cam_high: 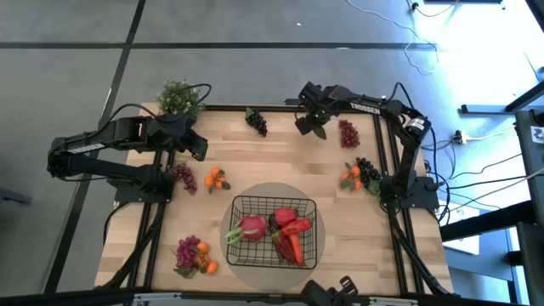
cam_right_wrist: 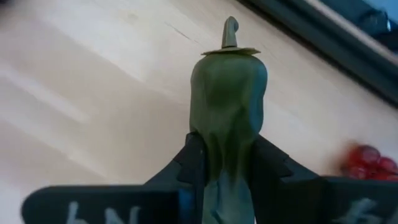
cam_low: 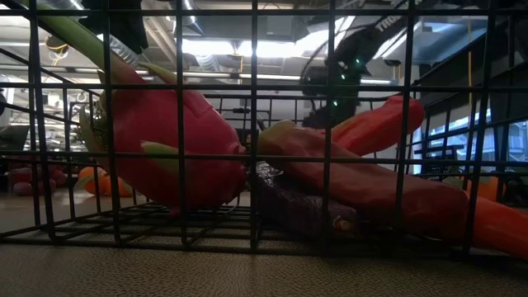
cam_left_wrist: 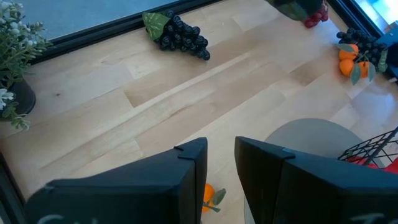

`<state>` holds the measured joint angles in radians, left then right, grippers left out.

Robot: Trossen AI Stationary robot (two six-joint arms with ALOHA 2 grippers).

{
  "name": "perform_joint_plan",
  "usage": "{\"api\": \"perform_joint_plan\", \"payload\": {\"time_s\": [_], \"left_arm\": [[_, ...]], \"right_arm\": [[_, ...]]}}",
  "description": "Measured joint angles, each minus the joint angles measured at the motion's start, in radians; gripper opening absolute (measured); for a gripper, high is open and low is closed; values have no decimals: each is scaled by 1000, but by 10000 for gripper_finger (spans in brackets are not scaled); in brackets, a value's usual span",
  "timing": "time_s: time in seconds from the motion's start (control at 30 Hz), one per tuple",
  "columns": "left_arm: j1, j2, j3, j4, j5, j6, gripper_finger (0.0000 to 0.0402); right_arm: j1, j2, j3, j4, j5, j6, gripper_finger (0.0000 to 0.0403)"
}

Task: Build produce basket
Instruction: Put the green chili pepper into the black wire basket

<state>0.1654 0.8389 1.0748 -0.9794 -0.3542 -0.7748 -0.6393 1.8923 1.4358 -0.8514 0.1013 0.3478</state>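
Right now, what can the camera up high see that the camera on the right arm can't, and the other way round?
Only the high view shows the basket with red produce inside, the potted plant, the orange bunches and the left hand. Only the right wrist view shows the green pepper's stem close up, pinched between the right hand's fingers. Both show that right hand, the pepper, the red grapes and the wooden table.

Behind the basket (cam_low: 330, 157) wires, a pink dragon fruit (cam_low: 169, 148) beside red peppers (cam_low: 363, 177) atop a dark eggplant (cam_low: 293, 206).
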Motion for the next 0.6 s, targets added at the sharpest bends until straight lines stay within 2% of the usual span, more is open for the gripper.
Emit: {"api": "perform_joint_plan", "payload": {"time_s": [0.2,0.37,0.6], "left_arm": [[0,0,0,0,0,10,71],[0,0,0,0,8,128,71],[0,0,0,0,35,264,71]], "right_arm": [[80,-1,165,-143,39,-41,68],[177,-2,346,-311,94,-38,67],[351,-3,559,-446,128,24,63]]}}
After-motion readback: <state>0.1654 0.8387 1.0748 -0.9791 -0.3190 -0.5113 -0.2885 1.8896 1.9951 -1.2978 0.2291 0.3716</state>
